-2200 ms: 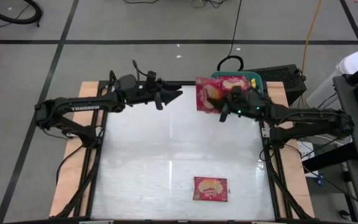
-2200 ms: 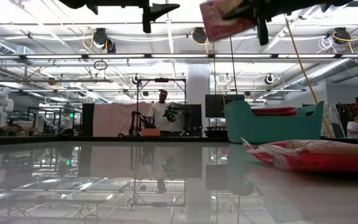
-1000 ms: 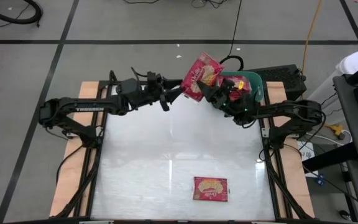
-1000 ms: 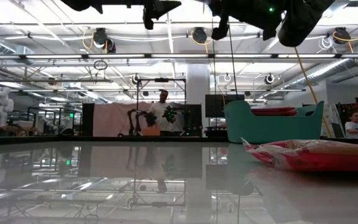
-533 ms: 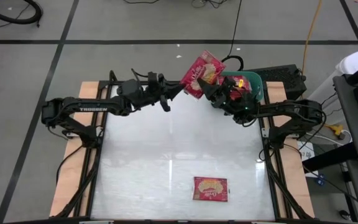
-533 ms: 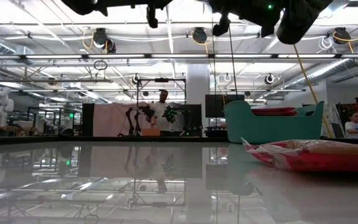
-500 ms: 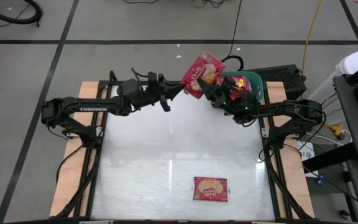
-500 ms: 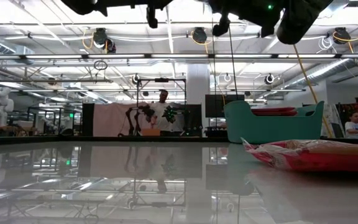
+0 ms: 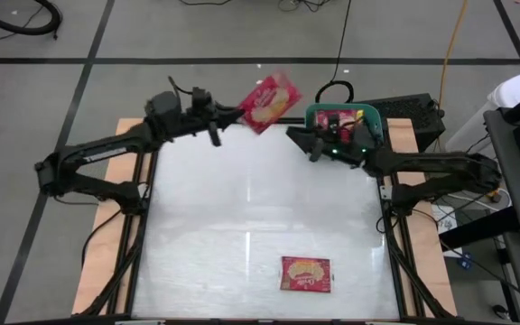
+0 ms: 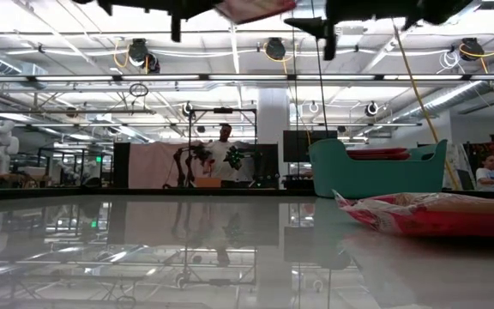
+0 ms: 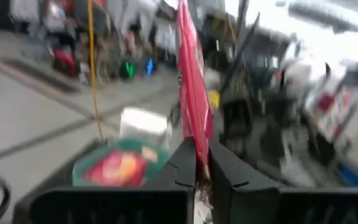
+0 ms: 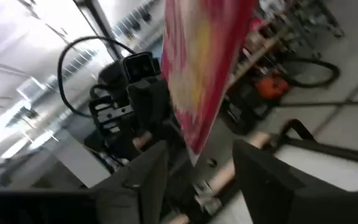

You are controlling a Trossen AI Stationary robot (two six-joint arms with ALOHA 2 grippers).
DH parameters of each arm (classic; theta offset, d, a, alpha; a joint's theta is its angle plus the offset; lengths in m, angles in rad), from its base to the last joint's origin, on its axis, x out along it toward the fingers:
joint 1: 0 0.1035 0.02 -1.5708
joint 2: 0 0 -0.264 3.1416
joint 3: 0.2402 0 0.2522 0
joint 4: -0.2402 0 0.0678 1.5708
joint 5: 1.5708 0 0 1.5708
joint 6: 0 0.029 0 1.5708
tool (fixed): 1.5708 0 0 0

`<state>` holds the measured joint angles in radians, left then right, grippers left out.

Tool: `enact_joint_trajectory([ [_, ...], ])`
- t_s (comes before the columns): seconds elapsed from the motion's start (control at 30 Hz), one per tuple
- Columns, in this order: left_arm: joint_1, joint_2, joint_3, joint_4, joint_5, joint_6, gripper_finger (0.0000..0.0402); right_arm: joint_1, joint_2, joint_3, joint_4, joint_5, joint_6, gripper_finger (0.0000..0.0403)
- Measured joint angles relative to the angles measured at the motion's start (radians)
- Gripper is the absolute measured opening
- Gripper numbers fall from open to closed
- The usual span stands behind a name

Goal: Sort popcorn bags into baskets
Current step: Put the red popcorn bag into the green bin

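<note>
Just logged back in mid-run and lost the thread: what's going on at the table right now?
The left gripper is shut on a red popcorn bag, holding it in the air above the table's far edge. The right gripper is open and empty, close beside the teal basket, which already holds red bags. One more popcorn bag lies flat on the table near the front edge, not yet sorted.

The left arm reaches along the far edge of the counter, raised high; its end effector (image 9: pixel 230 115) is clamped on a popcorn bag (image 9: pixel 266 100); the right arm stretches in from the right, its end effector (image 9: pixel 298 137) parted and holding nothing.
</note>
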<state>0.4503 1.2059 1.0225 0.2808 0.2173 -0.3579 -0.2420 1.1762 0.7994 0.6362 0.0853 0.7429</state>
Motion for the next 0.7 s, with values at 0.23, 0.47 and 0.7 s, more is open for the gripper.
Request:
enact_joint_trajectory([
  [0.23, 0.133, -0.098, 0.0, -0.318, 0.289, 0.04, 0.0018, 0.0, -0.167, 0.12, -0.49, -0.04, 0.039, 0.0195],
  [0.47, 0.131, -0.104, 0.0, -0.482, 0.449, 0.055, 0.0013, -0.016, -0.059, 0.462, -1.085, -0.088, 0.165, 0.0196],
  [0.7, 0.107, -0.104, 0.0, -0.514, 0.464, 0.076, 0.0023, -0.021, 0.08, 0.557, -1.053, -0.198, 0.173, 0.0196],
])
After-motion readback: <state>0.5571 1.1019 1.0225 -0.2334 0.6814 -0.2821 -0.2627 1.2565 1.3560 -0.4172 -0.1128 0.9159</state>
